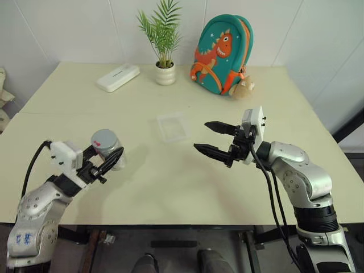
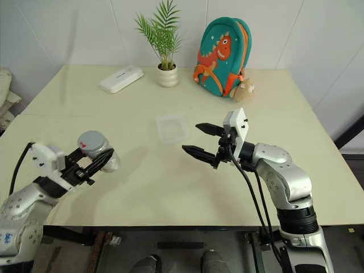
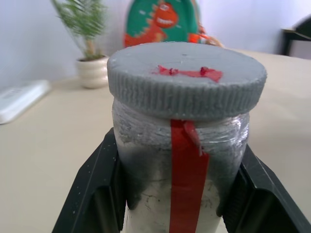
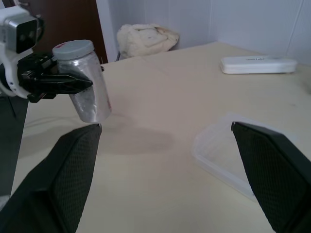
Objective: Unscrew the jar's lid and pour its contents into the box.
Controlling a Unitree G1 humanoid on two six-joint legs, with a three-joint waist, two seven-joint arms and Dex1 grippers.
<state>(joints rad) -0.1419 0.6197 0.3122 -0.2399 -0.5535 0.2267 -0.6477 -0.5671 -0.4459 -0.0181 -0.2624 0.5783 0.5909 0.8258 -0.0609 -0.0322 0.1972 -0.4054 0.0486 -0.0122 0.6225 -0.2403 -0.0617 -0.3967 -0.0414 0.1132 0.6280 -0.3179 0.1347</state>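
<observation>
Honestly, left gripper (image 1: 108, 162) clamps the jar (image 1: 108, 152) below the lid; the wide-open, empty right gripper (image 1: 217, 140) twisting the lid (image 1: 103, 138) probably spins it loose.

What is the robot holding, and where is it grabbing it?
The left gripper holds the jar by its sides, its jaws clamped on the clear body just below the grey lid. The right gripper is open and holds nothing.

no readable text, labels, numbers or signs anywhere
</observation>
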